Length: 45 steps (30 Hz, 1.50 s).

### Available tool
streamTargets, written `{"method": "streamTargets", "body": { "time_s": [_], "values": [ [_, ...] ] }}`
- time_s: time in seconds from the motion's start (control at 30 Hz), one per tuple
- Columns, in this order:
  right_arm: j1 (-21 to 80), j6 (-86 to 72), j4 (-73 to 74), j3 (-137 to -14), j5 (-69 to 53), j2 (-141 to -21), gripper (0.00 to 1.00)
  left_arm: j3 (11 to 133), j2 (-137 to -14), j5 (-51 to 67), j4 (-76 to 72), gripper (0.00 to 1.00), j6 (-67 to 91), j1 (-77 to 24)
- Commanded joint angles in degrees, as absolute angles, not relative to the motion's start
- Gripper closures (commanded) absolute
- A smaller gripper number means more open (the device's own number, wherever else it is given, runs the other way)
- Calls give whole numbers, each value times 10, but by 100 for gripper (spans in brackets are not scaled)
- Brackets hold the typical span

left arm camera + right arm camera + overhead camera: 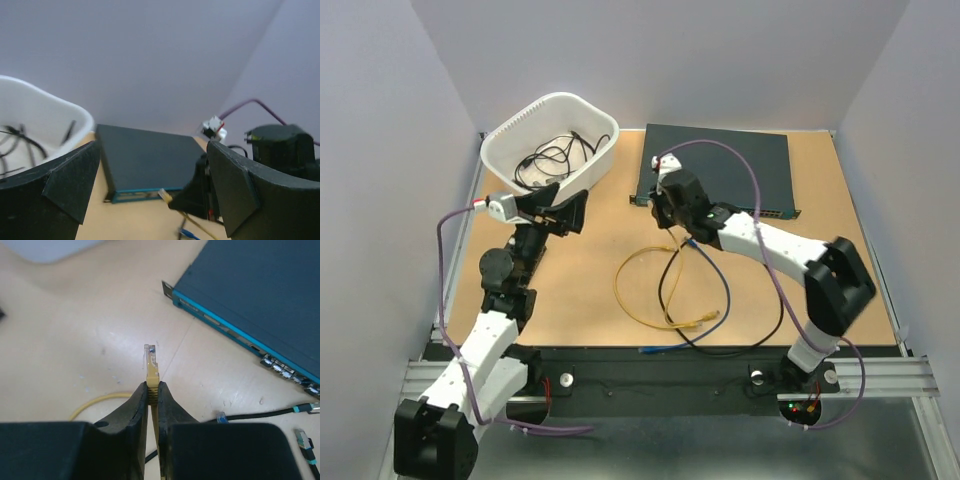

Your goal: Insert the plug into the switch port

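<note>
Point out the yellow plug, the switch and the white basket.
plug (151, 356): right wrist view, its clear tip.
switch (720, 170): top view, middle of its dark lid.
basket (595, 165): top view, its near wall.

A white plastic basket (603, 165) sits far left on the tan wooden table (580, 290), thin black cords (552, 155) inside it; the flat dark rectangular switch (720, 160) lies to its right. Before the switch, a yellow cable (618, 285), a black cable (661, 285) and a blue cable (725, 285) cross one another. The clear plug (151, 357), between the fingers of the right gripper (152, 389), is near the switch's front left corner.
</note>
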<state>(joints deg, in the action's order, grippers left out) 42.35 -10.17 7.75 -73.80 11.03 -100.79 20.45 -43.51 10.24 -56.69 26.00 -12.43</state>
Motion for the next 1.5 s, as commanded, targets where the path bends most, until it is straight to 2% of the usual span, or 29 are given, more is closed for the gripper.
{"method": "streamTargets", "body": {
  "time_s": [0.0, 0.17, 0.37, 0.53, 0.73, 1.0, 1.23, 1.47],
  "values": [
    [424, -118, 48, -695, 87, -878, 100, 298, -431, 211, -486, 1, 315, -174],
    [423, -129, 4, -639, -87, -765, 100, 358, -437, 228, -408, 1, 311, -275],
    [423, -189, -68, -588, -198, -662, 100, 379, -414, 196, -332, 1, 286, -323],
    [424, -241, -147, -543, -283, -627, 100, 346, -397, 176, -329, 1, 283, -352],
    [423, -299, -254, -501, -365, -641, 100, 324, -388, 188, -329, 5, 272, -375],
    [423, -323, -294, -497, -385, -654, 100, 314, -395, 184, -324, 10, 265, -380],
    [423, -329, -305, -490, -385, -664, 99, 311, -401, 187, -336, 26, 270, -382],
    [423, -329, -310, -487, -386, -667, 99, 313, -396, 204, -354, 31, 276, -385]
  ]
}}
